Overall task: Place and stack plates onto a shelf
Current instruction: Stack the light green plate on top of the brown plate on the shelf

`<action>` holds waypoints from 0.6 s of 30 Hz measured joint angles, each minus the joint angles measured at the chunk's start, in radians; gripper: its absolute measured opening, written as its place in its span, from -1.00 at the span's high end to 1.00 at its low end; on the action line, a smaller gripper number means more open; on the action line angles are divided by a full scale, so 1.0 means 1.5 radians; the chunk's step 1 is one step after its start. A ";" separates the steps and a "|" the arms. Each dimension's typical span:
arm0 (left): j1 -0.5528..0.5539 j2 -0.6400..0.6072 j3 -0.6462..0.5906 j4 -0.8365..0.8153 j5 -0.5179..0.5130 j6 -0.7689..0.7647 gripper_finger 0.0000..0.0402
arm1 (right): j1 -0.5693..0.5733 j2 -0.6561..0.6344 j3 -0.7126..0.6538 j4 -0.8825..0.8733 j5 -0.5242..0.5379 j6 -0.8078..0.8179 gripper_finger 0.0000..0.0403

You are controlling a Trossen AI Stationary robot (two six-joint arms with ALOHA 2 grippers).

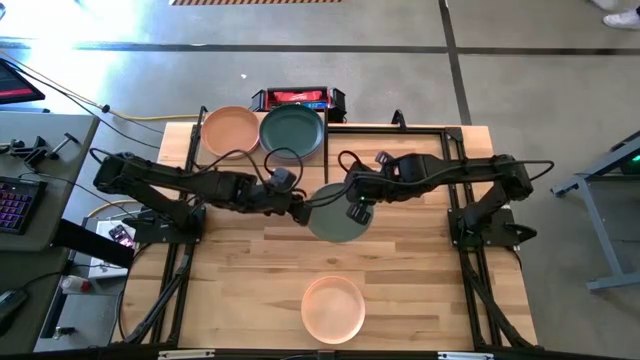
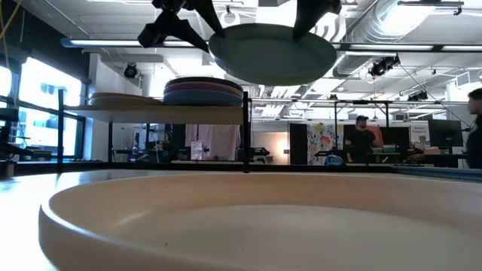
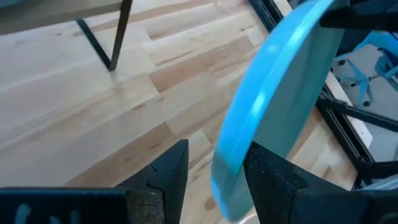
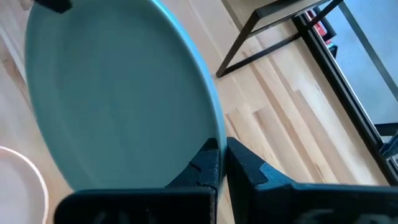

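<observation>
Above the middle of the worktop (image 1: 420,290), a sage green plate (image 1: 338,212) hangs level between the arms, likely mid-handover. The right pincer (image 4: 221,163) is clamped tight on its raised rim; the left pincer (image 3: 214,171) stands part open, straddling the opposite rim unclosed. It looks matte, round and shallow.

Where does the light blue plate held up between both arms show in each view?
High: light blue plate at table centre, between both arms.
Low: top centre, in the air.
Left wrist: edge-on, rim between open jaws.
Right wrist: fills the left, rim in shut jaws.
Shared landmark: the shelf's black leg.
</observation>
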 joint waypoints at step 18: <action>0.004 0.000 0.000 0.000 0.004 0.011 0.66 | 0.000 0.000 0.000 0.050 -0.020 -0.012 1.00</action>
